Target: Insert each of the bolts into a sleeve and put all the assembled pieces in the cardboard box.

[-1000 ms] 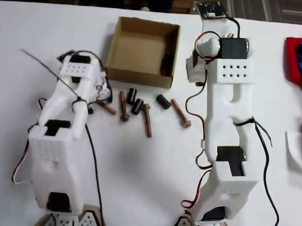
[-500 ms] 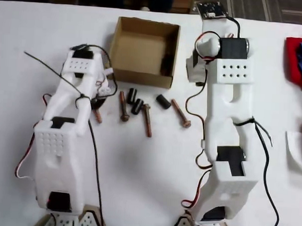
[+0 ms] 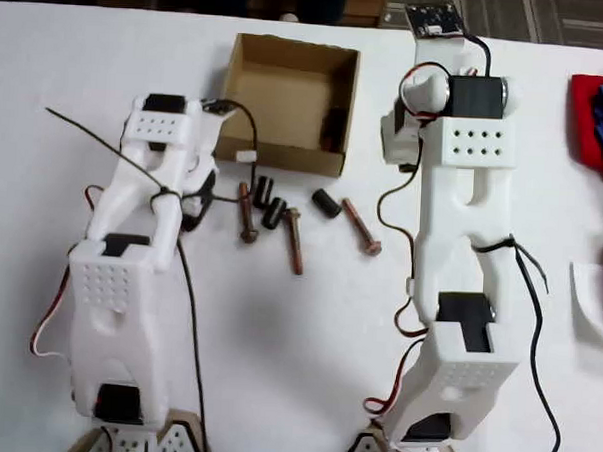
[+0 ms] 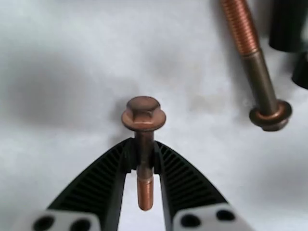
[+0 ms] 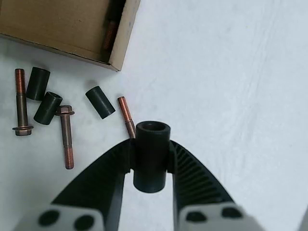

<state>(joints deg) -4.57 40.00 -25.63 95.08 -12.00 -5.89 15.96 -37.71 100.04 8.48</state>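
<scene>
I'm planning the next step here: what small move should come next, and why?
The left gripper is shut on a bolt, the right gripper on a black sleeve, and they are apart. So probably bring them together, aligning the bolt's threaded end with the sleeve's bore.

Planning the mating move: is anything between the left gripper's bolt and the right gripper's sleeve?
Yes: three loose bolts and three loose sleeves lie on the table between the held bolt and held sleeve.
</scene>
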